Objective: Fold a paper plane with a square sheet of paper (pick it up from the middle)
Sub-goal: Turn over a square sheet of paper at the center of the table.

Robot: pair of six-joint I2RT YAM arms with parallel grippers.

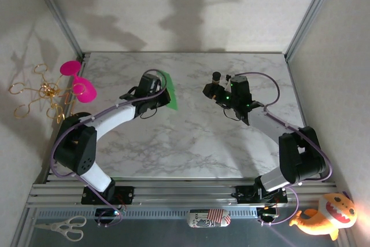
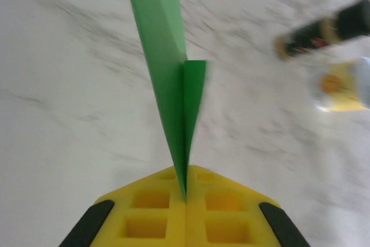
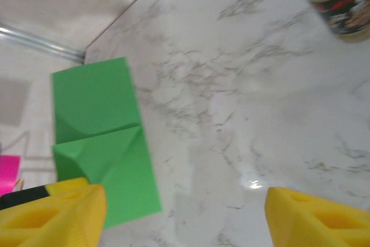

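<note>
Judging from how the sheet of paper (image 3: 95,114) lies, I'd put us somewhere in the middle of the job. Folds are already in it, but I don't see a finished dart yet. From the right wrist camera it reads as two green panels meeting along a sharp crease across the middle, with shorter slanted creases running in from the sides. No pair of spread wings shows, so the narrowing folds and the wings are, I reckon, yet to be made.

The left gripper (image 2: 185,196) has its yellow fingers pressed together on the paper's near edge. From that wrist camera I see the sheet edge-on, as a long, narrow green wedge rising away from the pinch, with a small flap standing out to one side. It is plain, bright green and unmarked, and the layers look crisp and not crumpled.

From overhead, the paper sits at the left gripper over the rear left-centre of the marble table (image 1: 191,143), slanting toward the middle. I cannot tell whether its lower corner touches the marble or hangs just above it.

The right gripper (image 3: 186,198) has its fingers spread wide with nothing between them, well apart from the paper, with bare marble in between. A dark cylinder with a printed band (image 3: 338,4) sits blurred at the top of that view. I can't say what it is.
</note>
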